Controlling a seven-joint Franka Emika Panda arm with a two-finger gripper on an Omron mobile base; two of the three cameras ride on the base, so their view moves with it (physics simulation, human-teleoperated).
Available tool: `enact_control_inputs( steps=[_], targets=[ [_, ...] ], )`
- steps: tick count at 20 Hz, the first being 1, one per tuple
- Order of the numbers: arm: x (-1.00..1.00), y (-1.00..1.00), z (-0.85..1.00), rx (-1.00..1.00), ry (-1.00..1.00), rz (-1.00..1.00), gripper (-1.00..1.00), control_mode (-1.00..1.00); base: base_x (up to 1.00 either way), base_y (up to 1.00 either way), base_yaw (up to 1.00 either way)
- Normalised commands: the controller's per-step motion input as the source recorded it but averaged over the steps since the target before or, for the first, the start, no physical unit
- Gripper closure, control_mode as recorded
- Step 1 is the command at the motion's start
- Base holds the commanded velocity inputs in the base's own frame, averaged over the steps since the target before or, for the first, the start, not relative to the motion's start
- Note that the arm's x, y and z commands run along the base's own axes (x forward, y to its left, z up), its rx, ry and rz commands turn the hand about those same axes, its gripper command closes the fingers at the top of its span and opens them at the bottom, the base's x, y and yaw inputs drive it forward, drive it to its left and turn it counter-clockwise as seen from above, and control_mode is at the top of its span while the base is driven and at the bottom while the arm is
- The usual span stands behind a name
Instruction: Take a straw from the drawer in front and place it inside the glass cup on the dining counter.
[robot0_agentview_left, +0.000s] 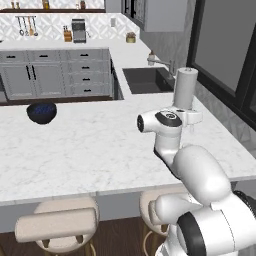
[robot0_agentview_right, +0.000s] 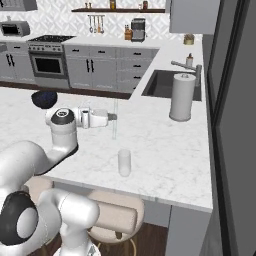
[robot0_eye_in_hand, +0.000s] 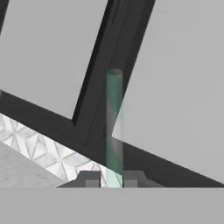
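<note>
Hand view shows gripper (robot0_eye_in_hand: 113, 180) closed on straw (robot0_eye_in_hand: 114, 127); cup (robot0_agentview_right: 124, 162), centre of right base view, probably awaits insertion.

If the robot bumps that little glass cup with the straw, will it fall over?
The glass cup looks taller than it is wide, so a bump near its rim could probably tip it. It stands close to the dining counter edge, so it might slide off. The straw, pinched in the gripper, looks thin and light, so it likely pushes weakly.

Glossy veined marble dining counter (robot0_agentview_right: 165, 150), clear glass cup (robot0_agentview_right: 124, 162), translucent green straw (robot0_eye_in_hand: 114, 127).
</note>
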Motion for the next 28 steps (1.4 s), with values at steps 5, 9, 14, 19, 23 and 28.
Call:
enact_control_inputs(
  steps=[5,9,14,19,23,28],
  targets=[
    [0.00,0.00,-0.38,0.00,0.00,-0.17,1.00,-1.00,0.00,0.00,0.00],
    [0.00,-0.05,-0.39,0.00,-0.02,-0.09,1.00,-1.00,0.00,0.00,0.00],
    [0.07,-0.28,-0.32,0.00,-0.07,-0.03,1.00,-1.00,0.00,0.00,0.00],
    [0.10,-0.33,-0.28,0.00,-0.08,0.00,1.00,-1.00,0.00,0.00,0.00],
    [0.00,-0.05,-0.18,0.00,-0.08,0.00,1.00,-1.00,0.00,0.00,0.00],
    [0.07,0.00,-0.13,0.00,-0.07,0.00,1.00,-1.00,0.00,0.00,0.00]
  ],
)
